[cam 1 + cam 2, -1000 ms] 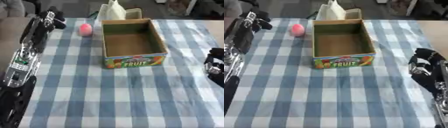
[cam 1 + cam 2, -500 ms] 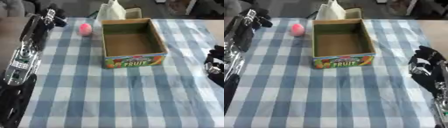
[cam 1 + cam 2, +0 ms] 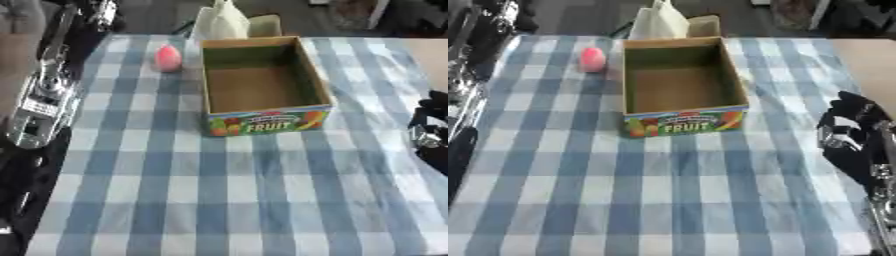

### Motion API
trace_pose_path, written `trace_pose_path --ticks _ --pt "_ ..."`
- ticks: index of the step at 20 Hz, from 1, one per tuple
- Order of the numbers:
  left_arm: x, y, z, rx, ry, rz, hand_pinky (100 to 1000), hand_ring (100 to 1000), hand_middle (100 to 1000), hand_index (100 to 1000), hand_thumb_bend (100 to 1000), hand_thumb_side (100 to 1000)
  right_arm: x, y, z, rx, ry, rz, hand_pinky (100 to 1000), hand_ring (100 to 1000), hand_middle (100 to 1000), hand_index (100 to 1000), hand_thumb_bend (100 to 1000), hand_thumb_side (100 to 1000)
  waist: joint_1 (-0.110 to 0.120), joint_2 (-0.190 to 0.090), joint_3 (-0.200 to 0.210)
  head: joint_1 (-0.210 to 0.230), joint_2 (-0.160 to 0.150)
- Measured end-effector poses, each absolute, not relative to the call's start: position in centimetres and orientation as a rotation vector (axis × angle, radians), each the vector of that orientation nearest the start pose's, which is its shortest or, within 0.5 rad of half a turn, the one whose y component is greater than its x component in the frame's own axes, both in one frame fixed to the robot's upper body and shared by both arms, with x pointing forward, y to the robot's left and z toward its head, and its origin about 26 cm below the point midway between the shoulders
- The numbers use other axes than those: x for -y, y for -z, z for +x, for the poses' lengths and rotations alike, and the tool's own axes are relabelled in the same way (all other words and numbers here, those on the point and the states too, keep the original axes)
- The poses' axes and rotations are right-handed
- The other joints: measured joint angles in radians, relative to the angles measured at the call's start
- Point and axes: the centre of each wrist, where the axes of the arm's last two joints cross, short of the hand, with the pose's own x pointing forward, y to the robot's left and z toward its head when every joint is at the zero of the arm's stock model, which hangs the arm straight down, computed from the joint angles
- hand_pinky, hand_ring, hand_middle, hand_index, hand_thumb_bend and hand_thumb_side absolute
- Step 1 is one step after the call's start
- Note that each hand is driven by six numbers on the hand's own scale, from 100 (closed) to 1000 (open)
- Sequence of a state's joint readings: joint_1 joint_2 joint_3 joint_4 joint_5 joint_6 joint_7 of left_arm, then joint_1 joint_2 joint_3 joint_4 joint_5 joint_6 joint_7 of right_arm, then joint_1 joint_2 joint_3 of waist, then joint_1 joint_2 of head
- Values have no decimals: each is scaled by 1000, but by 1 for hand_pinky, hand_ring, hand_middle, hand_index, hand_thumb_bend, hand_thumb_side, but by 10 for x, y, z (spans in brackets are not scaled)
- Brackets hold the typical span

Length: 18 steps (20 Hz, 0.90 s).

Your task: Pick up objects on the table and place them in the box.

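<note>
Blue-and-white checked tablecloth point(image 3: 227, 195), pale paper bag point(image 3: 219, 22) behind the far edge

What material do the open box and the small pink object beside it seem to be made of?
The box looks like matte brown cardboard, with a printed fruit label on its front. The pink object is smooth and rounded, possibly plastic or foam; the views leave this open.

I see the open box point(image 3: 680, 95) on the checked worktop point(image 3: 667, 200), a pink object point(image 3: 591, 59) just left of it, my right hand point(image 3: 846, 132) hovering at the right edge.
</note>
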<state>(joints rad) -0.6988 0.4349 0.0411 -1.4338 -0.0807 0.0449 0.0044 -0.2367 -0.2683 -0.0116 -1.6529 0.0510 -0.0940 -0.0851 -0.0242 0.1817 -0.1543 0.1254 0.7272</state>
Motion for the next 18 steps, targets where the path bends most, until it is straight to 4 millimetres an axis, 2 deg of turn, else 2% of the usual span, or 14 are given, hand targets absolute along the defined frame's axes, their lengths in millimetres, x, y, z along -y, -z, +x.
trace_pose_path --ticks 5,8,10,12,14,15,18 --pt "-301 -252 432 2066 452 558 678 594 585 724 203 424 282 -94 331 1979 -228 -265 573 766 705 820 100 100 2 0 -13 4 0" --pt "-300 -260 445 2041 507 632 681 603 595 731 234 397 281 -94 331 1980 -235 -259 573 766 705 820 100 100 4 0 -20 4 -1" --pt "-299 -261 453 2005 551 674 684 613 605 741 281 364 281 -94 331 1980 -237 -258 573 766 705 820 100 100 4 0 -27 5 -3" --pt "-297 -261 461 1967 595 713 685 616 607 744 288 376 280 -94 331 1978 -242 -254 573 766 705 820 100 100 4 0 -33 5 -3" --pt "-297 -256 468 1917 632 747 689 619 609 747 294 402 280 -94 331 1978 -247 -249 572 766 705 820 100 100 5 0 -39 5 -3" --pt "-297 -254 472 1891 647 763 691 625 612 749 327 384 279 -94 331 1978 -249 -248 572 766 705 820 100 100 5 0 -42 6 -3" --pt "-295 -242 481 1808 679 801 692 627 614 751 342 396 278 -93 331 1977 -256 -242 572 766 705 820 100 100 9 0 -56 10 -4"
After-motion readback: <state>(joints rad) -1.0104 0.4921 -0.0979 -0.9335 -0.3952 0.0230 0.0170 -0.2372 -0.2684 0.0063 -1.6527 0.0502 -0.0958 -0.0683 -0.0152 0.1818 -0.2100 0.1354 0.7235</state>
